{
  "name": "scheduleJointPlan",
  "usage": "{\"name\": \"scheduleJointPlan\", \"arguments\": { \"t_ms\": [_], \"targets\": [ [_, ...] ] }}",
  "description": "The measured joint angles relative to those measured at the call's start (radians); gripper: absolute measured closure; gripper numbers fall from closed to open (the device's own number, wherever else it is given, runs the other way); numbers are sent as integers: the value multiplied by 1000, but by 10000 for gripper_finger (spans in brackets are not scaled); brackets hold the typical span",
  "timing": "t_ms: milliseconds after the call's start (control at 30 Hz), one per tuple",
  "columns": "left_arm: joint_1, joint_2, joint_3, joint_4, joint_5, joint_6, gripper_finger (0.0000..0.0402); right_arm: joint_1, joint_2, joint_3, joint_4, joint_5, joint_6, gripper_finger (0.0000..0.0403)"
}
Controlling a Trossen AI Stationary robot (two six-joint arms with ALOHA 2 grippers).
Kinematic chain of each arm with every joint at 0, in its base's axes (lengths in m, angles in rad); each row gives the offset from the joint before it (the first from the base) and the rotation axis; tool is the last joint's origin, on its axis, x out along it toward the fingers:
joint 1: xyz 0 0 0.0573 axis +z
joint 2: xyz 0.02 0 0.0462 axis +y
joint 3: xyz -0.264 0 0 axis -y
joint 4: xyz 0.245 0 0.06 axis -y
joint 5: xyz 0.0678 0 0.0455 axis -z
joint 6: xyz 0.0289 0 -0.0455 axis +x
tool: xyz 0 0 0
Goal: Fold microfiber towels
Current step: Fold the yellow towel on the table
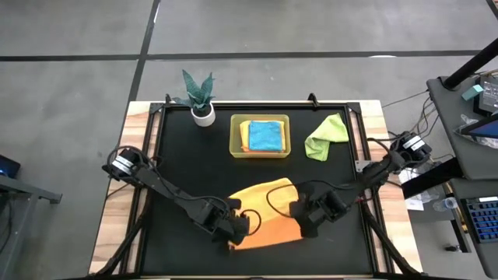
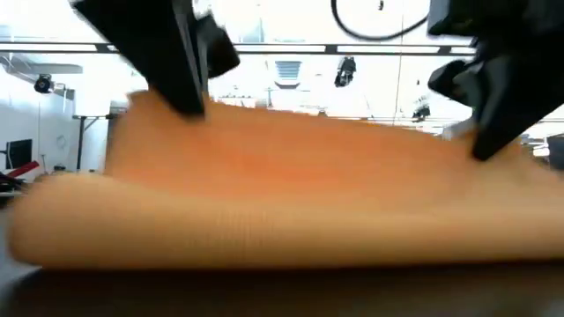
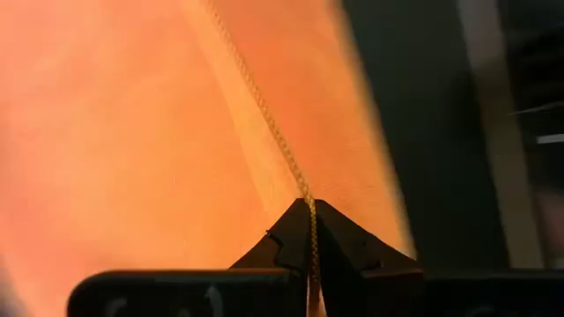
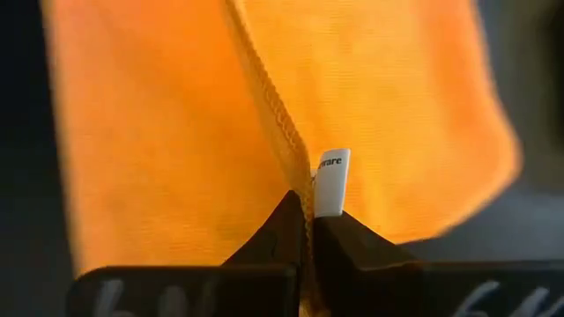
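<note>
Pinching the orange towel (image 1: 264, 214) at its stitched hem, both grippers are closed tight on the cloth. It looks soft, light and limp, so corners or hem edges seem the best holds. The towel lies at the front middle of the mat (image 1: 179, 155). Left gripper (image 1: 240, 225) and right gripper (image 1: 305, 220) reach inward, low, at the towel's 2 sides.
</note>
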Motion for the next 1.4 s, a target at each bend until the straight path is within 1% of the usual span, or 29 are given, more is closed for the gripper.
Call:
{"name": "scheduleJointPlan", "arguments": {
  "t_ms": [67,167,333,533,733,1067,1133,1200,1400],
  "targets": [
    [20,0,-27,-30,-33,-10,402,-30,0,-20,4,39,-11,395],
    [56,0,-61,-45,-42,-16,402,-72,-1,-34,2,64,-50,395],
    [111,-10,-98,-64,-56,34,402,-135,0,-33,-3,72,-117,395],
    [167,-11,-100,-118,-82,80,402,-200,1,-38,-5,75,-166,394],
    [198,-11,-102,-117,-83,90,402,-230,6,-40,-4,75,-175,394],
    [204,-9,-103,-114,-81,84,401,-236,7,-44,35,75,-177,394],
    [205,-9,-103,-113,-82,84,392,-236,7,-44,41,75,-176,393],
    [205,-9,-103,-111,-82,84,373,-236,7,-44,40,74,-176,386],
    [205,-8,-103,-113,-82,85,296,-236,7,-44,31,65,-175,342]
  ]
}}
